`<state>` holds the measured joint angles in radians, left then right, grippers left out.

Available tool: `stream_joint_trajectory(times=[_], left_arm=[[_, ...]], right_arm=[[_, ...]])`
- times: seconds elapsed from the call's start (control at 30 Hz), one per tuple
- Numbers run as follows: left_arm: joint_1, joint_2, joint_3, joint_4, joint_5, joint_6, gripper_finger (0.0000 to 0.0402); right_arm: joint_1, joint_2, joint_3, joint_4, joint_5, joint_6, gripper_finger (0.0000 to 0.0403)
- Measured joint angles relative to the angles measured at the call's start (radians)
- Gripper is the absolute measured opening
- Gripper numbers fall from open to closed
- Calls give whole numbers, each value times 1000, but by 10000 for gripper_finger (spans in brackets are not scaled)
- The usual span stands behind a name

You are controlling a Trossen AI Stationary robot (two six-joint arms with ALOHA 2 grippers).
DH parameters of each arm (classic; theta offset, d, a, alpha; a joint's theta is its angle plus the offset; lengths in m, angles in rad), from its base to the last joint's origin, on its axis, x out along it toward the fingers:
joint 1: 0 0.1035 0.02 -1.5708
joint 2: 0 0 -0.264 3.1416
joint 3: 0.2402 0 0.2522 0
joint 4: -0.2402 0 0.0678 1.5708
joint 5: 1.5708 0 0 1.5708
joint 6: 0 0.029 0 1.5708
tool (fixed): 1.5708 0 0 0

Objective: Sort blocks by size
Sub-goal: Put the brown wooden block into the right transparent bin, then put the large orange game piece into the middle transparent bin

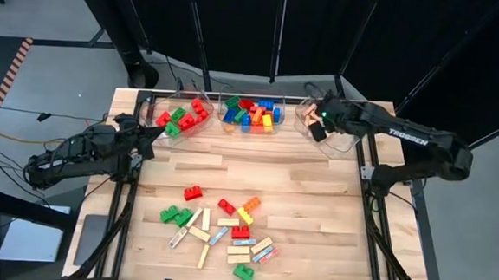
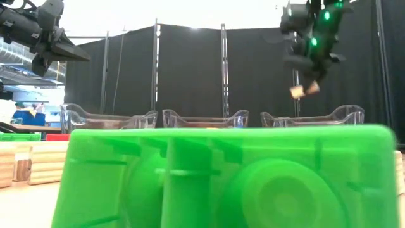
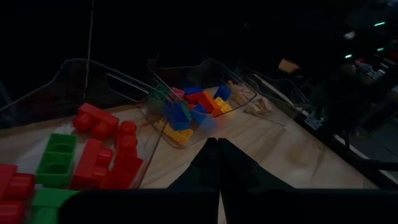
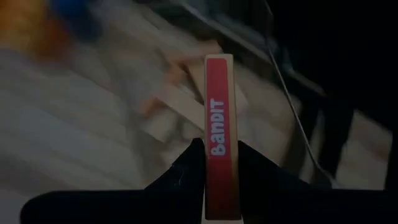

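While the right gripper holds a wooden bar with a red face tight above the far right bin, the left gripper waits pinched shut by the far left bin. More blocks lie near the front of the table.

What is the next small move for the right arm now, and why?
Probably lower and open the right tool to release the wooden bar. It grips the bar above the right bin, where other wooden bars already lie. The left tool waits shut near the left bin.
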<state>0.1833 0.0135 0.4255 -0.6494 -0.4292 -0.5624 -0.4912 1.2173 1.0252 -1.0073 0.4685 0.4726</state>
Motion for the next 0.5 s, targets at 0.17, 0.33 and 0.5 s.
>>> stream_joint_trajectory(times=[0.17,0.33,0.5], left_arm=[[0,0,0,0,-8,0,2],[0,0,0,0,-8,0,2],[0,0,0,0,-8,0,2]], right_arm=[[-98,29,-75,39,-145,-37,128],[-121,57,-28,48,-150,-121,245],[-111,43,93,79,-245,-149,296]])
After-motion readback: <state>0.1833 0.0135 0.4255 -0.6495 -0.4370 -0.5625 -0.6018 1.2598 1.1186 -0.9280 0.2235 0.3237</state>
